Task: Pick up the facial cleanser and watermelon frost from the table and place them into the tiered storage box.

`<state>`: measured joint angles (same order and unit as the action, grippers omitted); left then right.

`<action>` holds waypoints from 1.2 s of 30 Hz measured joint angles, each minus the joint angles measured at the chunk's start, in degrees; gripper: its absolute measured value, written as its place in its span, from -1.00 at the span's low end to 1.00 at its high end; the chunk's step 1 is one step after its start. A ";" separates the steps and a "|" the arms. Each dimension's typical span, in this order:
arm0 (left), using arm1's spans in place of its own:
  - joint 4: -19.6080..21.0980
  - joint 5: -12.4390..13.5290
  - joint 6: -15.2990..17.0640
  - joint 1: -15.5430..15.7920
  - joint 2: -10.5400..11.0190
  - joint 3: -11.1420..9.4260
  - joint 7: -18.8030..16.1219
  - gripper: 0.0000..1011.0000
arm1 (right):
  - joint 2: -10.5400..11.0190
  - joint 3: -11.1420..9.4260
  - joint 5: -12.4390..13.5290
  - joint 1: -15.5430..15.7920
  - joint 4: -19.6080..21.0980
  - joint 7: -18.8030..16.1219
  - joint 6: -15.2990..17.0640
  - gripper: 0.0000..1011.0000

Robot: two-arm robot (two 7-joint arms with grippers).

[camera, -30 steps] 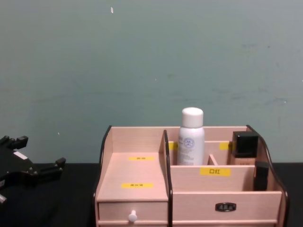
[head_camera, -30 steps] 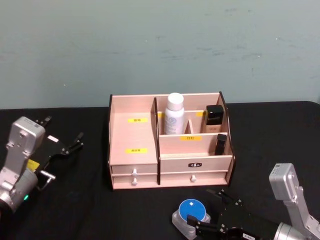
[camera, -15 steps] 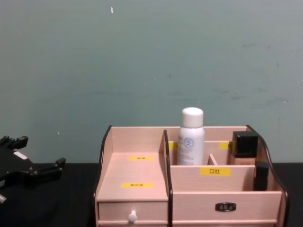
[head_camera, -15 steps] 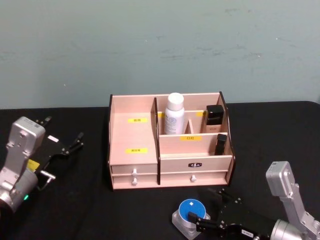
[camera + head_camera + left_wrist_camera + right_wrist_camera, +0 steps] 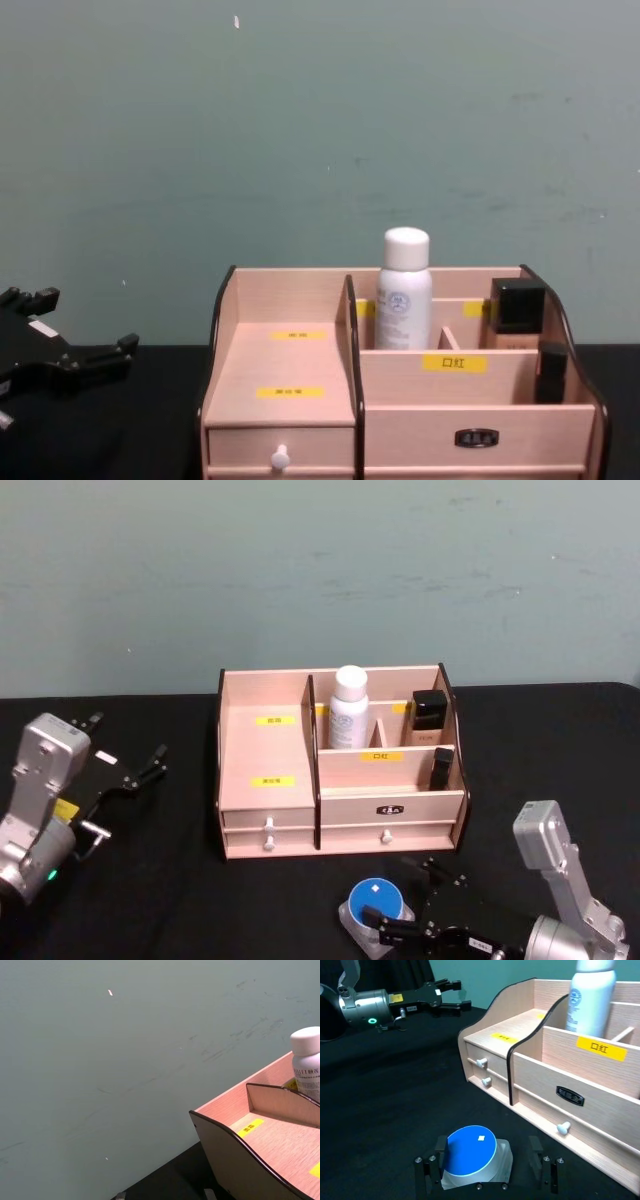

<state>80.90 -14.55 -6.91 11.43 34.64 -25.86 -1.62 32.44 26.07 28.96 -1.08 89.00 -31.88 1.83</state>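
Note:
The facial cleanser (image 5: 349, 708) (image 5: 404, 288) (image 5: 590, 997) stands upright in a back compartment of the tiered storage box (image 5: 262, 750) (image 5: 285, 360) (image 5: 555, 1060). The watermelon frost (image 5: 373, 901) (image 5: 470, 1152), a squat jar with a blue lid, sits on the black table in front of the box. My right gripper (image 5: 405, 900) (image 5: 487, 1175) is open around it, low on the table. One finger is against the jar and the other stands off with a gap. My left gripper (image 5: 128, 738) (image 5: 85, 322) is open and idle at the far left.
A dark square-capped bottle (image 5: 429, 715) and a small black tube (image 5: 442, 768) occupy the box's right compartments. The wide left tier (image 5: 270, 735) of the box holds nothing. Three white-knobbed drawers (image 5: 268, 830) face me. A green wall stands behind the box.
My right arm has shifted left, and the jar sits slightly further left between the fingers. The left arm and the box have not moved.

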 joint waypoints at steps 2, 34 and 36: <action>0.00 0.00 0.00 0.00 0.00 0.00 0.00 1.00 | -0.05 0.20 -0.20 -0.20 0.02 -0.03 0.11 0.98; 0.00 0.00 0.00 0.00 0.00 0.00 0.00 1.00 | 0.51 0.27 -1.12 0.95 2.54 1.15 0.68 0.98; 0.00 0.00 0.00 0.00 0.00 0.00 0.00 1.00 | 0.46 0.19 -0.95 1.12 2.30 1.17 0.68 0.98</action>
<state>80.90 -14.54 -6.91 11.43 34.64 -25.86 -1.62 32.90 26.26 28.01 0.04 91.31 -30.72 2.51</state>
